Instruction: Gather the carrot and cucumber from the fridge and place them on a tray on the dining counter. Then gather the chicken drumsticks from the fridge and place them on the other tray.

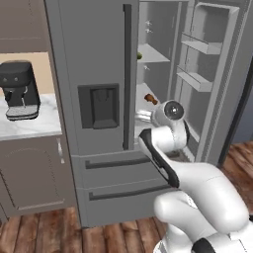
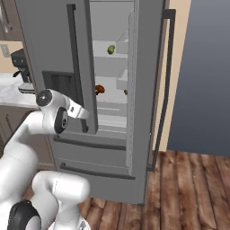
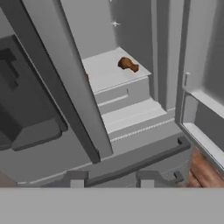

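From the left base view, the fridge (image 1: 148, 74) stands with its right door swung open, and a brown drumstick (image 1: 150, 99) lies on a middle shelf, up and ahead of the arm's wrist; a green item (image 1: 139, 56), cucumber or not I cannot tell, sits on the shelf above. The right base view shows the same green item (image 2: 110, 49) on the upper shelf and the drumstick (image 2: 99, 89) one shelf below, deeper in than the arm. In the hand view the drumstick (image 3: 127, 64) lies ahead and above the gripper (image 3: 111, 180), its long axis running across the shelf; the fingertips (image 3: 77, 179) stand apart with nothing between them, though how wide I cannot tell.
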Motion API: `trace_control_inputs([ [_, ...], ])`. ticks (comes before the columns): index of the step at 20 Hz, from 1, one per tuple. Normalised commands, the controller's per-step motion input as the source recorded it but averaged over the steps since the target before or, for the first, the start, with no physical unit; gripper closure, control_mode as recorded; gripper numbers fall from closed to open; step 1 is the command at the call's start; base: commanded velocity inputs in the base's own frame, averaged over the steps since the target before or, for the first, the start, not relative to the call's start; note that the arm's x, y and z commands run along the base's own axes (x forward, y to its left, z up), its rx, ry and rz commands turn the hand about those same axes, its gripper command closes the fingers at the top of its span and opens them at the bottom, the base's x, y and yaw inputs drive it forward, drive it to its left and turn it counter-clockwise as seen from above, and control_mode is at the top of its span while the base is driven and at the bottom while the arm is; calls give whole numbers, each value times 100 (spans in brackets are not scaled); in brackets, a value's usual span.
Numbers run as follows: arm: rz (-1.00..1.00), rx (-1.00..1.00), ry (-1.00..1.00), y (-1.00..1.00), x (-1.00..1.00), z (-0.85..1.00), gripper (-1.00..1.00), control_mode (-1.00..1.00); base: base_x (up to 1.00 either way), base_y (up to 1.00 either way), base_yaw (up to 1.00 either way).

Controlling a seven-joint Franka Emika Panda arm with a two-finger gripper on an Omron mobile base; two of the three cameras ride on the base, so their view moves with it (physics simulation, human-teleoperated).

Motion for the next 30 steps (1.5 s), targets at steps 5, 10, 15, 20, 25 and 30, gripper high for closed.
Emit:
trace_control_inputs([
  [5,-3,0,16,6,16,50,-100,-100,0,0,0],
  [10,4,-4,22,9,20,43,-100,-100,0,0,0],
  [15,6,-16,0,37,14,2,-100,-100,0,0,0],
  [20,12,-13,-4,34,26,-3,-100,-100,0,0,0],
  [25,9,0,-7,1,36,-11,-100,-100,0,0,0],
  [30,2,0,-17,0,13,-36,-100,-100,0,0,0],
])
